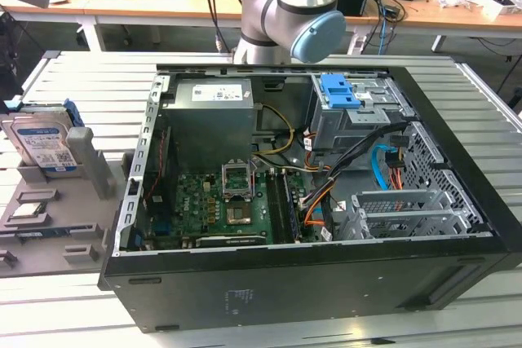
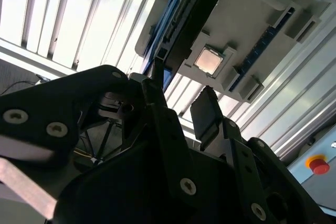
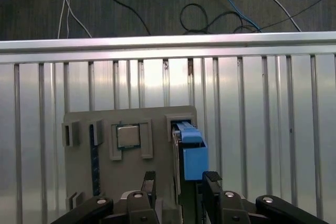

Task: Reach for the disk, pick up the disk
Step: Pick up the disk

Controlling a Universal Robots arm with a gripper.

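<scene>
At the exterior view's left, the disk [image 1: 42, 143] stands on edge in a slot of the grey holder [image 1: 91, 169], beside the open computer case [image 1: 326, 283], not yet lifted. In the first wrist view the gripper [image 3: 180, 178] hangs above it, fingers [image 3: 211, 178] spread wide and empty either side of its blue-railed edge, so the reach looks nearly done and the grasp remains. A processor chip [image 3: 128, 136] sits just beside the slot, whose walls crowd the disk.

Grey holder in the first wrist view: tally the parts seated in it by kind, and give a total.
disk: 1
processor chip: 1
thin dark-blue strip on edge, likely a memory module: 1
Total in the grey holder: 3
</scene>
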